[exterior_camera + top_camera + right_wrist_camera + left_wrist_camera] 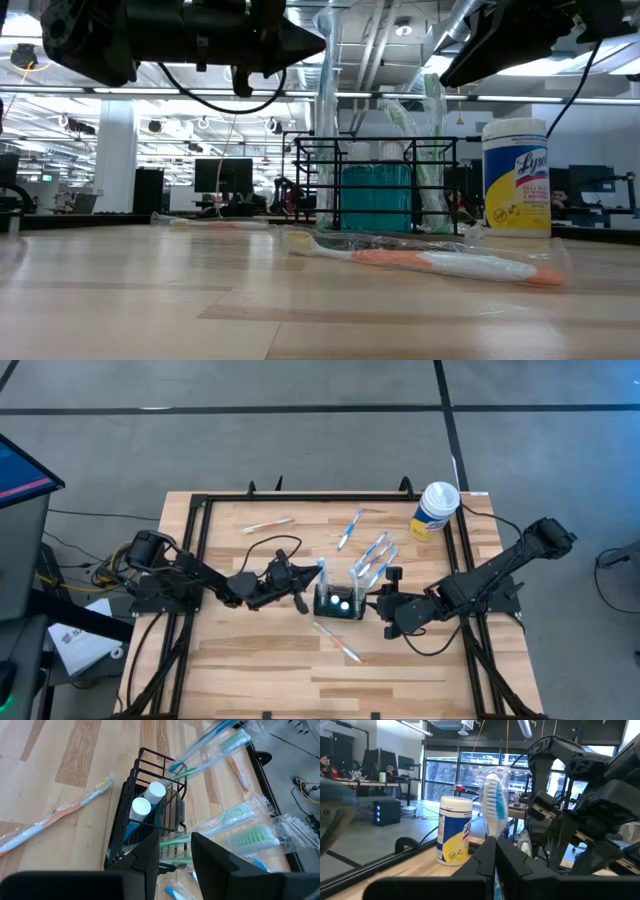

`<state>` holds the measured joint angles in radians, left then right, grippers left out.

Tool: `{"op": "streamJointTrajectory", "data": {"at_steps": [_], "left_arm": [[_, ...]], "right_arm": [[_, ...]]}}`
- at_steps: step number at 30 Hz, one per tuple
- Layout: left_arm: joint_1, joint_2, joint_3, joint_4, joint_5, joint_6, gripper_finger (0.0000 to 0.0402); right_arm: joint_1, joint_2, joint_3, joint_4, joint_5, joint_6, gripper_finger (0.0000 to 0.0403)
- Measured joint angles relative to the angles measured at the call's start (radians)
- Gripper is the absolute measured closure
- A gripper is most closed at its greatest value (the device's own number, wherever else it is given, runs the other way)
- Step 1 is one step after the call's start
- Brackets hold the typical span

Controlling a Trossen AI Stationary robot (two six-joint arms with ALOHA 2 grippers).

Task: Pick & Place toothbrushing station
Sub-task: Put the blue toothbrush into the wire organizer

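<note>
Black toothbrushing station (pixel 339 601) stands mid-frame on the counter (pixel 250 660), several brushes already slotted; left gripper (pixel 303 600) jaws pinched on a wrapped toothbrush (pixel 495 802); right gripper (pixel 385 586) jaws part-open, empty; others remain loose.

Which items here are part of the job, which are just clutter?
In the job:
- black holder
- toothbrush in left gripper
- right gripper, at the holder

Lying about:
- wipes canister
- loose toothbrushes on table
</note>
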<state>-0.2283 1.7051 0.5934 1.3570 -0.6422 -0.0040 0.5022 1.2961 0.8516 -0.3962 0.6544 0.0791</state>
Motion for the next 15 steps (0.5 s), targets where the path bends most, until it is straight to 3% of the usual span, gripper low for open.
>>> {"op": "streamJointTrajectory", "data": {"at_steps": [15], "left_arm": [[-0.002,0.006,0.000,0.001,0.001,0.000,0.0398]], "right_arm": [[0.000,0.000,0.000,0.000,0.000,0.000,0.0300]]}}
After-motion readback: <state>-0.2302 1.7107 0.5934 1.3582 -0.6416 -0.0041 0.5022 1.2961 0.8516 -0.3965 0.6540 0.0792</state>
